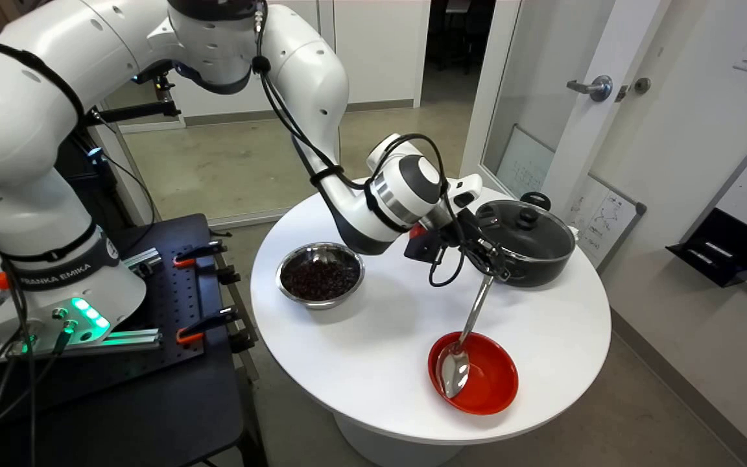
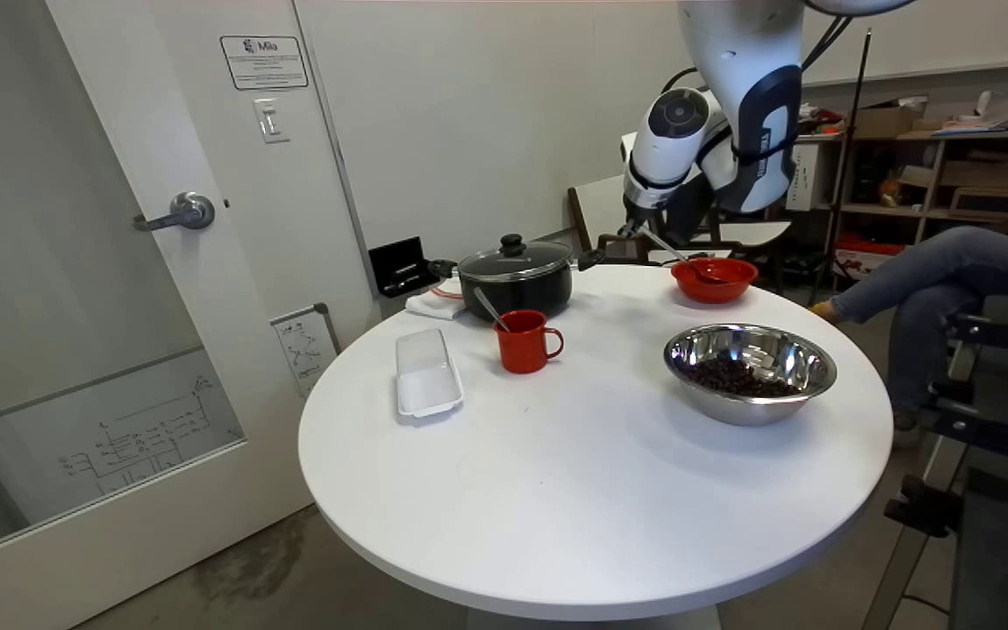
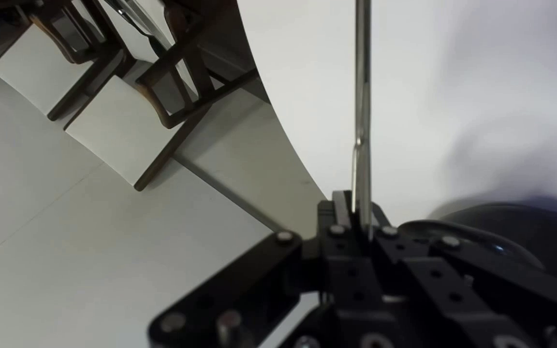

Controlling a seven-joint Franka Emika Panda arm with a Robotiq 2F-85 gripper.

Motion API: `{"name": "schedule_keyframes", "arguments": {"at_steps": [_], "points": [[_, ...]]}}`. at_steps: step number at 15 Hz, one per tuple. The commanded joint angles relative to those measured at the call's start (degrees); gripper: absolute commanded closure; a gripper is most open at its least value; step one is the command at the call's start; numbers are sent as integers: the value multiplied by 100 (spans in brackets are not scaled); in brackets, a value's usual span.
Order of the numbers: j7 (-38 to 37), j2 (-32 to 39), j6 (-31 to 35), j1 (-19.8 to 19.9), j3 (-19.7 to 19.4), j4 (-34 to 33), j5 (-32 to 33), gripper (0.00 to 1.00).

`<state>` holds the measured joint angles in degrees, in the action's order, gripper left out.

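In an exterior view, the gripper [image 1: 495,271] is found pinching the handle of a metal spoon [image 1: 472,320]; the spoon slopes down from the grip, its head over the red bowl [image 1: 497,379]. The black pot [image 1: 532,277] stands near the gripper, the steel bowl [image 1: 319,251] well apart. In an exterior view, the spoon's head shows within the red bowl's rim, contact unconfirmed; a red mug [image 2: 523,346] stands by the pot. In the wrist view, the handle lies between the fingers [image 3: 328,222], the head out of frame.
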<state>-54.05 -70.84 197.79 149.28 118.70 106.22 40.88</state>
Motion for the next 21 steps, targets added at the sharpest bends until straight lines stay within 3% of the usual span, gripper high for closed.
{"name": "schedule_keyframes", "arguments": {"at_steps": [1,21], "points": [[-198,-192,30,0,-54,-136,120,99],[-256,-412,30,-7,-24,-199,185,99]]}}
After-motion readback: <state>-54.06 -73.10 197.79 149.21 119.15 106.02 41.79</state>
